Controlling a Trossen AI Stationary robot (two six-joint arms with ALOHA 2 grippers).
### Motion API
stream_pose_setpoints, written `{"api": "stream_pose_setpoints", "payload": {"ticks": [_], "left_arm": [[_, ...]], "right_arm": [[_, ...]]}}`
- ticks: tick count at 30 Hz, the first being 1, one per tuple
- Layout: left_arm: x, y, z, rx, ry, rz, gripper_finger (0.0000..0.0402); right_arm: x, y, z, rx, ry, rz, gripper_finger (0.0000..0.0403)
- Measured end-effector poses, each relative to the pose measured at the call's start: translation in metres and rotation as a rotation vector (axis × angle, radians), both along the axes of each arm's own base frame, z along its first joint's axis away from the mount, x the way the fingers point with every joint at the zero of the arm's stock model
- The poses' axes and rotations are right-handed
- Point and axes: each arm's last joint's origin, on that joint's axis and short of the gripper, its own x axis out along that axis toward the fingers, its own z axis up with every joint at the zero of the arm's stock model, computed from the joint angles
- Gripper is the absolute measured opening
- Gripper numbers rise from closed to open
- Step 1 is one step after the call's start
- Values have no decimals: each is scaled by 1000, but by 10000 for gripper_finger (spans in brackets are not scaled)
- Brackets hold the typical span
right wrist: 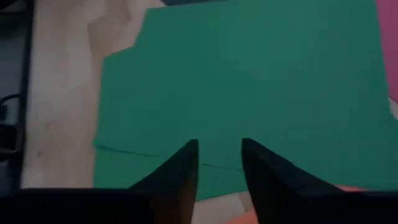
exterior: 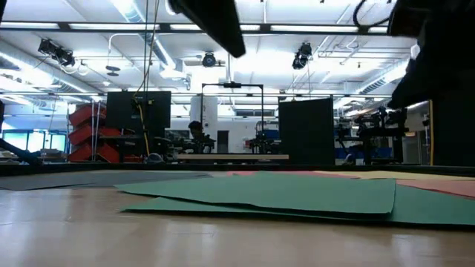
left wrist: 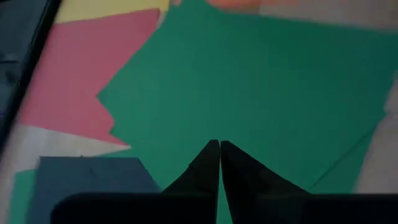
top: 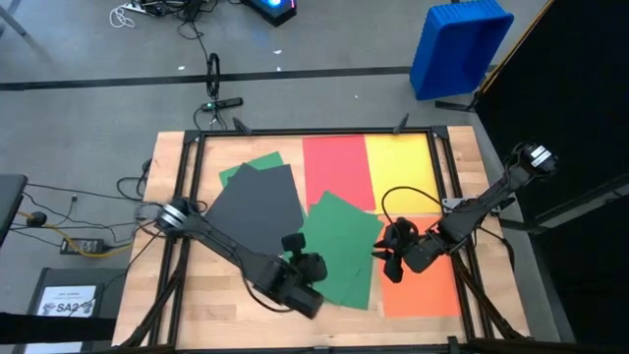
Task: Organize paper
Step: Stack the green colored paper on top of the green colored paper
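On the wooden table (top: 167, 157) the paper (top: 339, 258) lies fanned out. The right gripper (top: 385, 258), fingers parted, hovers over the green sheets' edge; the left gripper (top: 300, 264) is closed, empty. Pinching could catch two sheets or crease one.

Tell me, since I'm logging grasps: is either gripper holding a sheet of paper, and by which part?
Nothing is held. The left gripper is shut with nothing between its fingers, above the green paper. The right gripper stands open over that paper's edge.
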Motion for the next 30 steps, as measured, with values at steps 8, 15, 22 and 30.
{"api": "stream_pose_setpoints", "payload": {"ticks": [8,15,22,30], "left_arm": [[-55,41,-30,-253,-234,79,0],[-69,62,-61,-394,-206,131,0],[-71,63,-69,-397,-143,137,0],[-74,61,-85,-412,-18,145,0]], "right_arm": [[-1,24,3,-40,7,117,6],[27,60,-28,-76,182,183,1],[53,85,-48,-88,307,238,0],[58,84,-53,-73,353,221,0]]}}
